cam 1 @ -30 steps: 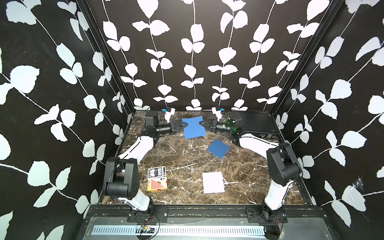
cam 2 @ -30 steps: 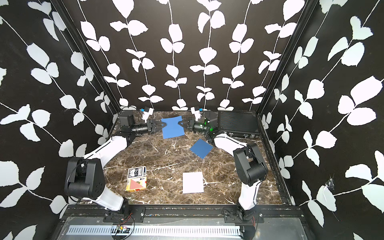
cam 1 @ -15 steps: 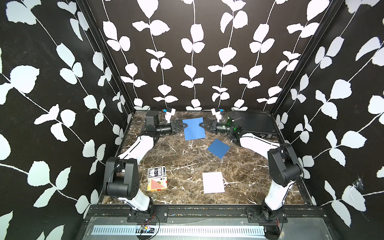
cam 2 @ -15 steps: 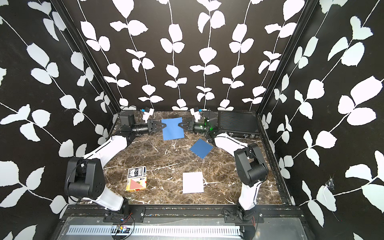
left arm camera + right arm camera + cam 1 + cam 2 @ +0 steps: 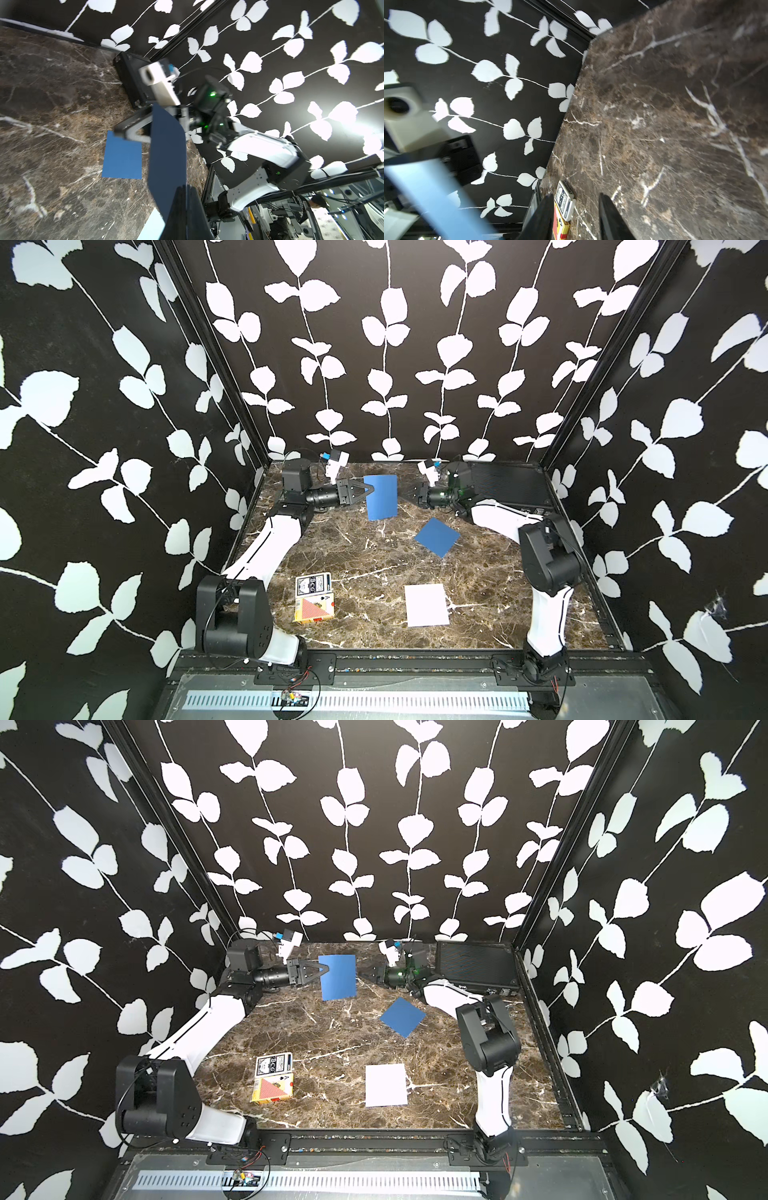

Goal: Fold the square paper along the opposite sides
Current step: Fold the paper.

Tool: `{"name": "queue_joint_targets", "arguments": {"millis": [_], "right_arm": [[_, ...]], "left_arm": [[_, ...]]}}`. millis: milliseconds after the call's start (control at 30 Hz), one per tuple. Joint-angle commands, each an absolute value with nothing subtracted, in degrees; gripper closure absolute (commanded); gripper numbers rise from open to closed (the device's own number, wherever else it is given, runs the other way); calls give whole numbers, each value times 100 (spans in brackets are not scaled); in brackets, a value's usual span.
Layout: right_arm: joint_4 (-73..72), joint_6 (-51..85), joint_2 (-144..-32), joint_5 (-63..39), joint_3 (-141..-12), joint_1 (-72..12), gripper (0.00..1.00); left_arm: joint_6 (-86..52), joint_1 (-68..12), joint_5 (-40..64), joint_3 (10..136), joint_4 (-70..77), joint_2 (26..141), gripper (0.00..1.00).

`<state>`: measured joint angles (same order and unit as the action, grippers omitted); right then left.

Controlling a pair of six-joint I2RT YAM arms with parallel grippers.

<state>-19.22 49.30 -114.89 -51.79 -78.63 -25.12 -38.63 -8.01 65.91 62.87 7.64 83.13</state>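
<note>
A blue square paper (image 5: pixel 381 497) (image 5: pixel 338 977) hangs upright above the back of the marble table. My left gripper (image 5: pixel 371 488) (image 5: pixel 326 969) is shut on its left edge. In the left wrist view the sheet (image 5: pixel 166 149) curves away from the closed jaws of that gripper (image 5: pixel 186 187). My right gripper (image 5: pixel 405 495) (image 5: pixel 365 977) stands open just right of the paper and holds nothing. The right wrist view shows that gripper (image 5: pixel 574 197) with a wide gap between its fingers, and the paper (image 5: pixel 425 187) as a blurred blue band off to one side.
A second blue square (image 5: pixel 437 536) lies flat right of centre, and a white sheet (image 5: pixel 427 605) lies nearer the front. Two card boxes (image 5: pixel 313 597) sit front left. A black case (image 5: pixel 507 485) fills the back right corner. Patterned walls close three sides.
The right gripper has opened and let go of the paper's right edge. The left gripper has closed on the left edge, and the sheet now hangs more upright from it alone.
</note>
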Motion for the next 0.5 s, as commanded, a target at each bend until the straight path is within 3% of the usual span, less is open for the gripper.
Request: {"name": "queue_joint_targets", "arguments": {"millis": [0,267,467], "right_arm": [[-2785,5256,-11452,-5344,-7691,-2615,57],[-5174,6912,-11017,-5436,-6593,-2742,50],[-4848,6680,-10352,-5427,-6156,-2683,50]], "left_arm": [[-4000,-825,6837,6249,1104,8125,100],[-4020,-826,6939,6220,1244,8210,100],[-3819,-834,7031,6245,995,8279,100]]}}
